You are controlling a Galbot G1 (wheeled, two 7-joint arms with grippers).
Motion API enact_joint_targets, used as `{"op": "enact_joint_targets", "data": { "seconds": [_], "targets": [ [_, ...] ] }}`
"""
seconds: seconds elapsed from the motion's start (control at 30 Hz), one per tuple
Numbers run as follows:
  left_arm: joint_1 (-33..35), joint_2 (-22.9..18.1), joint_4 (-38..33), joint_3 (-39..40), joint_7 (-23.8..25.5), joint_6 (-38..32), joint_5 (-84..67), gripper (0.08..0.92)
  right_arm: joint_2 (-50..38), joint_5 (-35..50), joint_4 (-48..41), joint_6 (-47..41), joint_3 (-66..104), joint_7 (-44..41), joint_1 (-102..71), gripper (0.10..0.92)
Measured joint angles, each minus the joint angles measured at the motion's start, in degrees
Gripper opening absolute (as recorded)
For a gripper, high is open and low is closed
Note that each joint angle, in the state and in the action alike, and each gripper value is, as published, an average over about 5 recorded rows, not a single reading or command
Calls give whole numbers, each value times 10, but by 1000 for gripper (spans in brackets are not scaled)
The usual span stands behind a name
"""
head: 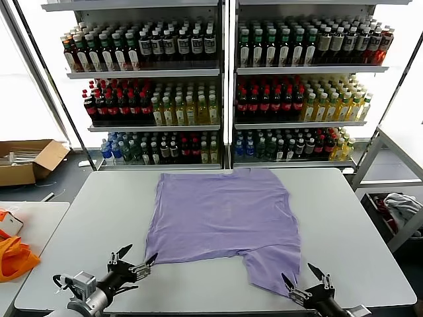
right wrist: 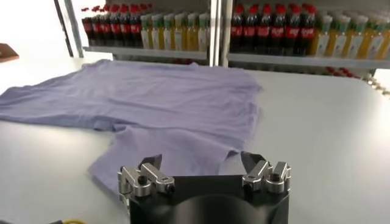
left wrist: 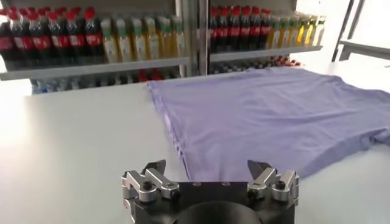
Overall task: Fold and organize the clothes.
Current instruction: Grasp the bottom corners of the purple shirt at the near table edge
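One lavender T-shirt of the clothes (head: 221, 214) lies spread flat in the middle of the grey table (head: 344, 218), plain side up, with one sleeve (head: 272, 264) reaching toward the front right edge. My left gripper (head: 135, 256) hovers open at the shirt's near left corner, empty. In the left wrist view the shirt (left wrist: 268, 115) lies just beyond the left gripper (left wrist: 207, 167). My right gripper (head: 301, 277) stands open at the tip of the near sleeve, holding nothing. The right wrist view shows the right gripper (right wrist: 201, 160) just short of the sleeve (right wrist: 164, 146).
Shelves of bottled drinks (head: 218, 86) stand behind the table. A side table at the left carries bright orange fabric (head: 13, 254). A cardboard box (head: 26, 160) lies on the floor at the back left. A black crate with white-grey fabric (head: 400, 208) stands to the right.
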Motion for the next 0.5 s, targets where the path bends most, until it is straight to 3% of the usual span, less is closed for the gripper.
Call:
{"op": "enact_joint_targets", "data": {
  "seconds": [0.2, 0.5],
  "targets": [
    [-14, -2, 17, 17, -10, 12, -1, 823, 3, -3, -1, -17, -15, 17, -4, 807],
    [-35, -2, 44, 38, -20, 18, 4, 791, 8, -7, -5, -26, -36, 24, 4, 569]
  ]
}}
